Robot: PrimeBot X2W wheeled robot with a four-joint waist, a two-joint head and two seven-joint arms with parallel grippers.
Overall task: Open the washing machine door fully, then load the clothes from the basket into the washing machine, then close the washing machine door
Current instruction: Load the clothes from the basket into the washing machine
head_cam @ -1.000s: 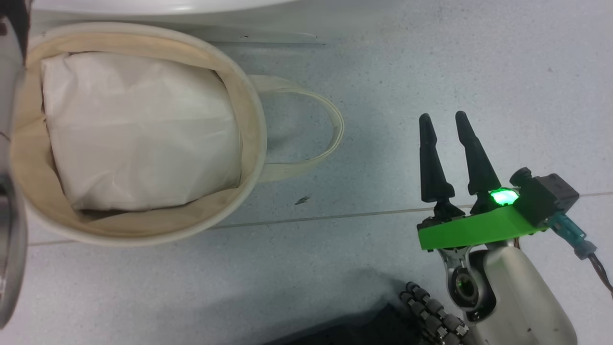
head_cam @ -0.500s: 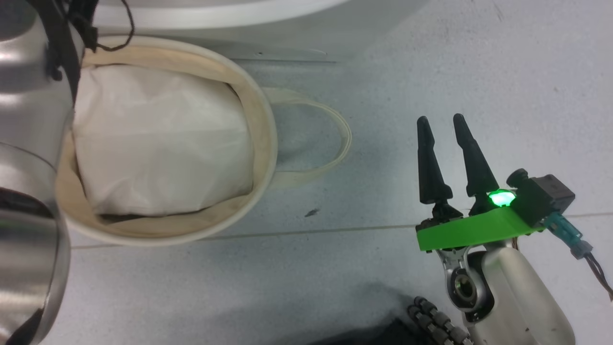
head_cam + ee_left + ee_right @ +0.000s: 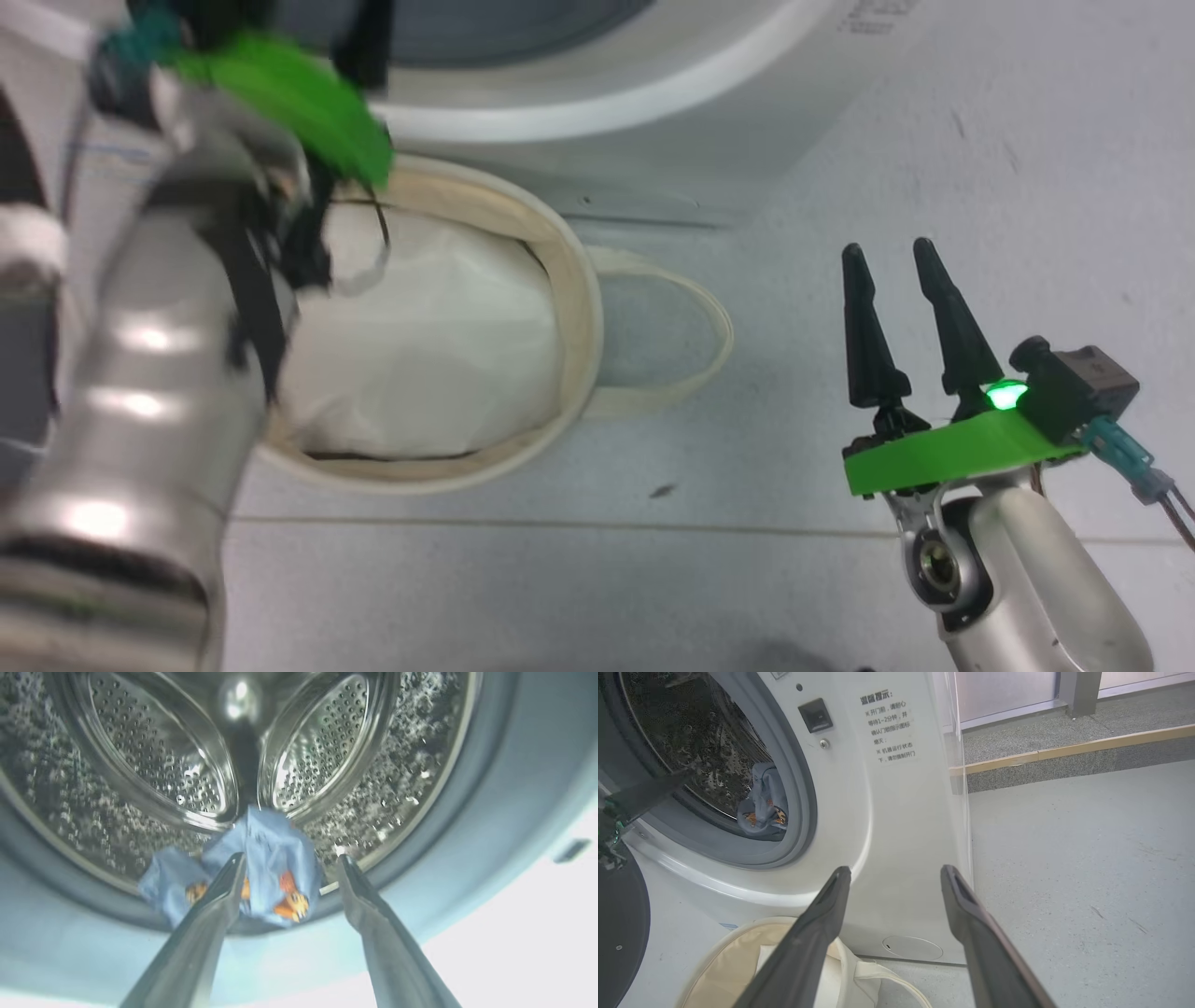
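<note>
Clothes [image 3: 264, 872] rest at the drum [image 3: 154, 765] lip, clear of spread left fingers [image 3: 205, 924].

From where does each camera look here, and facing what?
Head view: from the head, down at the floor, the basket and the washing machine's front; blurred left arm, open right gripper.
Left wrist view: from the left wrist into the drum, at the clothes; open left gripper.
Right wrist view: from the right wrist toward the washing machine's open mouth; its own two fingers.
Shared: both wrist views show the clothes; head and right wrist views show the basket.
</note>
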